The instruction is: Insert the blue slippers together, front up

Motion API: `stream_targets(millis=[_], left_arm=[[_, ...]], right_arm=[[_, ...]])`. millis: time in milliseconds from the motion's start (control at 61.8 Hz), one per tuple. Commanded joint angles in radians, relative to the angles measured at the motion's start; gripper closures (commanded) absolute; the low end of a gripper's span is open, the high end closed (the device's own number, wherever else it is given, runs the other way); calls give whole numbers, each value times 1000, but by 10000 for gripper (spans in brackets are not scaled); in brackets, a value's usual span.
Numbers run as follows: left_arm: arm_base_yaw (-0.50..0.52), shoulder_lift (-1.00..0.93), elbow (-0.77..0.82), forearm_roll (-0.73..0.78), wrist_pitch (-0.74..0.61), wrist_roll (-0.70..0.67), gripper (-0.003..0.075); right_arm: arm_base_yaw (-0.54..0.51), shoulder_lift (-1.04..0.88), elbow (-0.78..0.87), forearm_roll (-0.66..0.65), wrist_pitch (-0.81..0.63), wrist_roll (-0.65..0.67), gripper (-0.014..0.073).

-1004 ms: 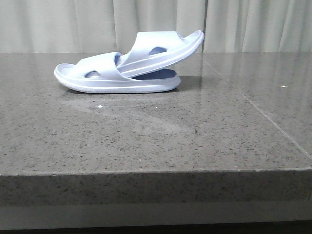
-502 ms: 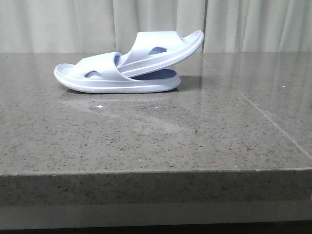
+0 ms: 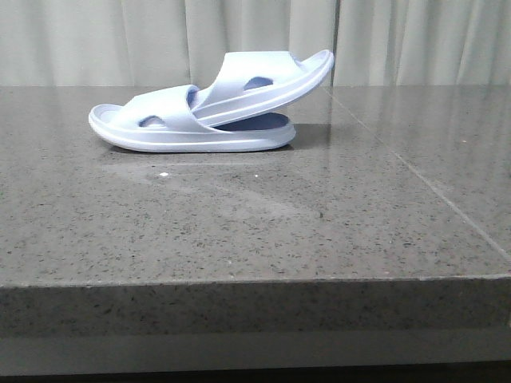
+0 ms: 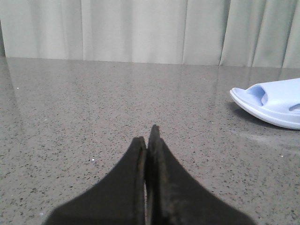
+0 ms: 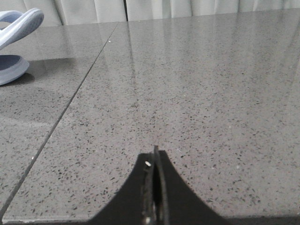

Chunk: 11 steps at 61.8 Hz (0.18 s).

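Note:
The two pale blue slippers sit on the grey stone table at the back left. The lower slipper (image 3: 172, 132) lies flat on its sole. The upper slipper (image 3: 267, 80) is pushed under the lower one's strap and slants up to the right. The toe of the lower slipper shows in the left wrist view (image 4: 274, 104). An end of each slipper shows in the right wrist view (image 5: 16, 26). My left gripper (image 4: 147, 136) is shut and empty, low over the table, apart from the slippers. My right gripper (image 5: 155, 154) is shut and empty, far from them. Neither gripper shows in the front view.
The table's front edge (image 3: 255, 279) runs across the front view. A seam (image 3: 423, 179) crosses the stone on the right. Pale curtains (image 3: 399, 40) hang behind the table.

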Motion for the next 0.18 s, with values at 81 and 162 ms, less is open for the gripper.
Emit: stream_targets(millis=[81, 162], left_arm=[[0, -16, 8, -9, -78, -11, 741], [0, -16, 8, -9, -78, -11, 741]], right_arm=[[-7, -17, -5, 2, -74, -3, 701], [-7, -17, -5, 2, -74, -3, 701]])
